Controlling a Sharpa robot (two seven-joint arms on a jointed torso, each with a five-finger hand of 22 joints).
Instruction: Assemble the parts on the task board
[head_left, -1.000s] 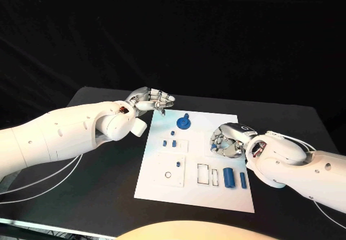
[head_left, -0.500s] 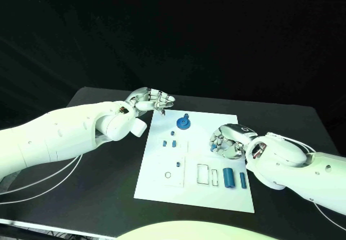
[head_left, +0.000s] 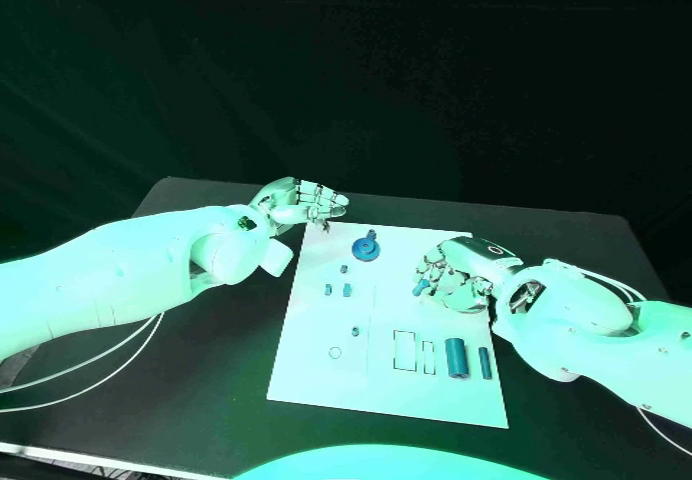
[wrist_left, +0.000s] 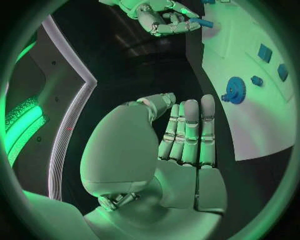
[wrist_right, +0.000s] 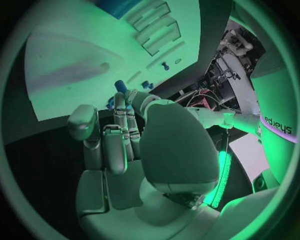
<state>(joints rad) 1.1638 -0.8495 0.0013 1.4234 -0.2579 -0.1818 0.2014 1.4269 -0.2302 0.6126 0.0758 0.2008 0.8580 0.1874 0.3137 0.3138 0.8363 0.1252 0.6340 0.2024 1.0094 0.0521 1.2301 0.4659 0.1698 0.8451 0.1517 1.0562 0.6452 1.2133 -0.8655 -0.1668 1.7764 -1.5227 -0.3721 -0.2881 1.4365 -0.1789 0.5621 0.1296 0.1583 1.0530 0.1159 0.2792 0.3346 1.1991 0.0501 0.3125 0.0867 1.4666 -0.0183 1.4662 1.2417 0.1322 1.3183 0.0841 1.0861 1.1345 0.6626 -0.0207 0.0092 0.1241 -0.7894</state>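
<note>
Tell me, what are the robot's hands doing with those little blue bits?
The right hand holds a small blue part in its fingers above the white task board. The left hand hangs at the board's far corner, holding nothing. A blue gear and two blue bars sit on the board.

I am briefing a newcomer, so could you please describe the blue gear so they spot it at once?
Find the white task board mid-table. Near its far edge, toward the left hand, sits the blue gear: round and toothed, unlike the small pegs and long bars nearer.
</note>
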